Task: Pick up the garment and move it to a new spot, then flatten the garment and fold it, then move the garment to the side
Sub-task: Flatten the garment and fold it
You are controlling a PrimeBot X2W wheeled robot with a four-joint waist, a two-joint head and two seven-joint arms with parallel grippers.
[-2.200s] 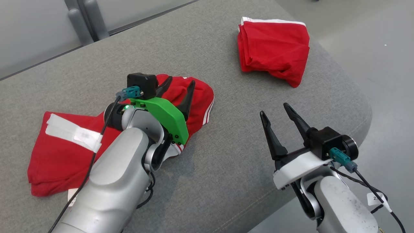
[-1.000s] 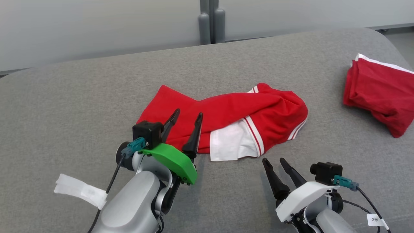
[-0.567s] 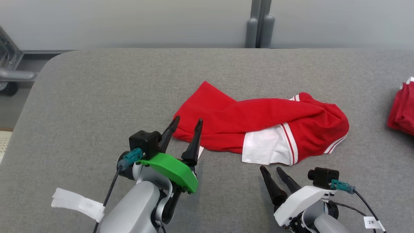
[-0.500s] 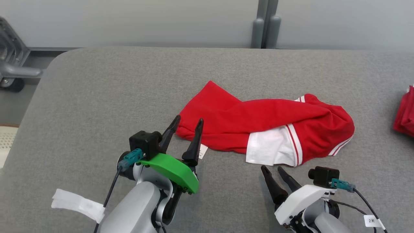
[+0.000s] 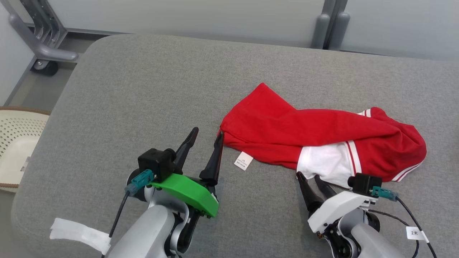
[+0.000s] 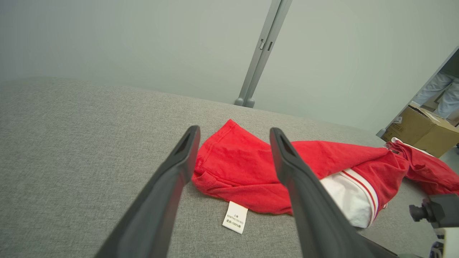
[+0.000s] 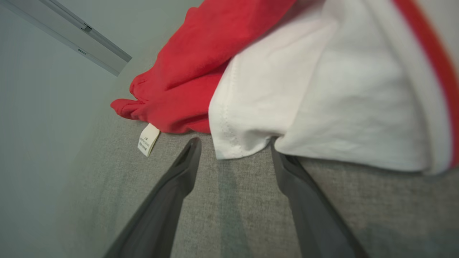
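Observation:
A crumpled red garment [image 5: 322, 136] with a white panel and white stripes lies on the grey cushioned surface [image 5: 143, 89], right of centre. A white care label [image 5: 243, 160] sticks out from its near edge. My left gripper [image 5: 207, 133] stands open just left of the garment's left corner, its right fingertip about touching the cloth. In the left wrist view the garment [image 6: 244, 168] lies beyond the spread fingers [image 6: 172, 179]. My right gripper [image 5: 307, 176] is open at the white panel's near edge; the right wrist view has the white hem [image 7: 251, 143] right at its fingertips [image 7: 190, 150].
A pale perforated basket [image 5: 14, 143] sits on the floor off the surface's left edge. A grey wheeled metal frame [image 5: 39, 46] stands at the far left. A cardboard box [image 6: 419, 132] and more red cloth [image 6: 423, 168] show at the right of the left wrist view.
The head camera has swung left, so the second red pile has left the picture and a basket has come in. Both grippers stay open, close to the garment's near edge.

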